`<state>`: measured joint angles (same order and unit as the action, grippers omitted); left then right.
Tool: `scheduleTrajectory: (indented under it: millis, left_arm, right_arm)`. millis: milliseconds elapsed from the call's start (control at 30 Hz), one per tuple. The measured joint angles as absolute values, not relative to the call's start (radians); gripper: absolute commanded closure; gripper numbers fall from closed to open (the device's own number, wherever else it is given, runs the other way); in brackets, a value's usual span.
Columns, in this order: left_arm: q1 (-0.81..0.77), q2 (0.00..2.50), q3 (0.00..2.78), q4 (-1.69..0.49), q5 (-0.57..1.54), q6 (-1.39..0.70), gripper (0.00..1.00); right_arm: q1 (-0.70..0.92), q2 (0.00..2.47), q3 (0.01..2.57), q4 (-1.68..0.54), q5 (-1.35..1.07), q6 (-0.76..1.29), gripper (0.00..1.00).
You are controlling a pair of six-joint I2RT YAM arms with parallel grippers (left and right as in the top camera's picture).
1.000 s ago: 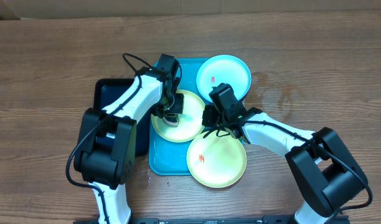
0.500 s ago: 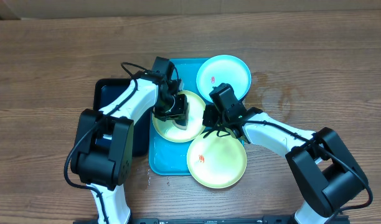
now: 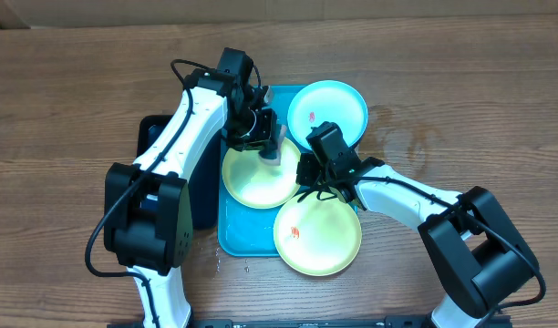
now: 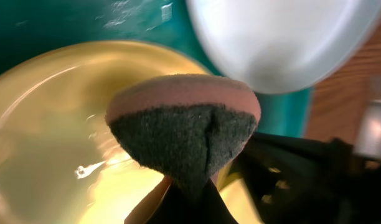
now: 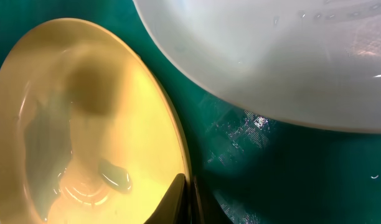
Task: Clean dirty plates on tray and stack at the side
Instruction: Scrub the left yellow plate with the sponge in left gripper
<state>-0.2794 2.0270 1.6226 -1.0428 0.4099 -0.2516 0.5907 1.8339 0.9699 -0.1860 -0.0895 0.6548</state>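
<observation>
A brown wooden table (image 3: pixel 78 91) filled the view, with a cardboard strip (image 3: pixel 261 9) along its far edge. At its centre lay a blue tray (image 3: pixel 229 239), with a black tray (image 3: pixel 151 137) just beside its left side. Three plates rested on the blue tray: a cyan plate (image 3: pixel 338 105) far right, a middle plate (image 3: pixel 256 182), and a near plate (image 3: pixel 325 241) overhanging the front. The left gripper (image 3: pixel 259 137), clamped on a sponge (image 4: pixel 184 130), had lifted from the middle plate's centre to its far rim, baring a wet, seemingly clean face. The right gripper (image 3: pixel 306 173) pinched that plate's right rim. Red smears remained on the other two; nothing was stacked.
</observation>
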Motion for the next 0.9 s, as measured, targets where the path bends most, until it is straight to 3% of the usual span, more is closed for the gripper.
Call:
scheduleTrajectory:
  millis: [233,433,700,900]
  left_arm:
    - [-0.282,2.027,1.551,-1.031,0.170,-0.256,0.96]
    - [-0.282,2.027,1.412,-0.917,0.093,-0.262,0.96]
    - [-0.274,1.993,1.323,-0.812,0.146,-0.312,0.96]
    - [-0.274,1.997,1.305,-0.761,0.365,-0.312,0.96]
  right_arm:
    - [0.591,1.834,0.970,-0.186,-0.090,0.655,0.96]
    - [0.591,1.834,0.970,-0.185,-0.090,0.654,0.96]
    - [0.590,1.834,0.970,-0.186,-0.088,0.654,0.96]
    - [0.590,1.834,0.970,-0.187,-0.085,0.654,0.96]
